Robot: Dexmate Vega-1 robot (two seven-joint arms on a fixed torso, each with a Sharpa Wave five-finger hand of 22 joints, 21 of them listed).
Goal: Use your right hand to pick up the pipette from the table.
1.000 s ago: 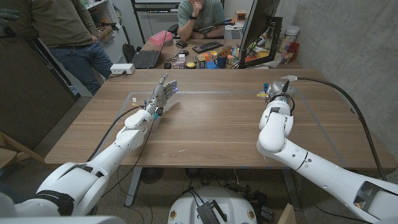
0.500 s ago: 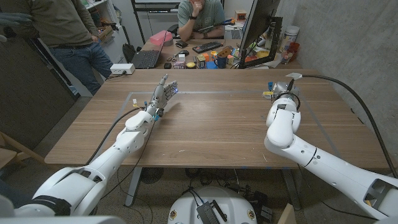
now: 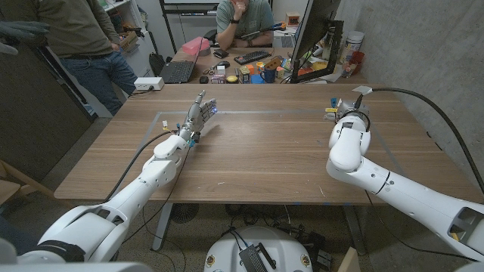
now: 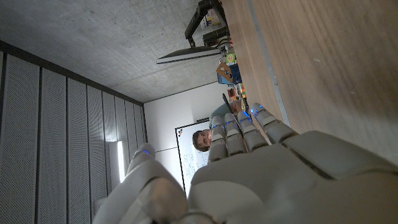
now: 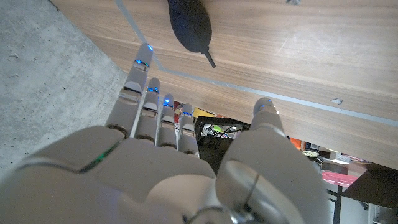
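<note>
In the right wrist view the pipette (image 5: 189, 23), a black bulb with a thin short tip, lies on the wooden table (image 5: 298, 56) just beyond my right hand (image 5: 168, 143). That hand holds nothing; its fingers (image 5: 138, 87) are stretched out towards the bulb, the thumb is apart, and a gap separates them from it. From the head view my right hand (image 3: 342, 108) hovers at the table's far right, mostly hidden behind its own wrist. My left hand (image 3: 198, 115) stands upright just left of the table's centre with straight fingers (image 4: 242, 127) and nothing in it.
Grey tape lines (image 3: 249, 113) mark a rectangle on the table (image 3: 257, 159). A small yellow-and-blue item (image 3: 330, 112) is attached to the right wrist. Behind the table stand a cluttered desk (image 3: 249, 72) with a monitor (image 3: 310, 34), and two people (image 3: 83, 38). A concrete wall (image 3: 423, 45) is at the right.
My right arm has swung to the right and a little farther across the table. The left arm and hand have not moved.
</note>
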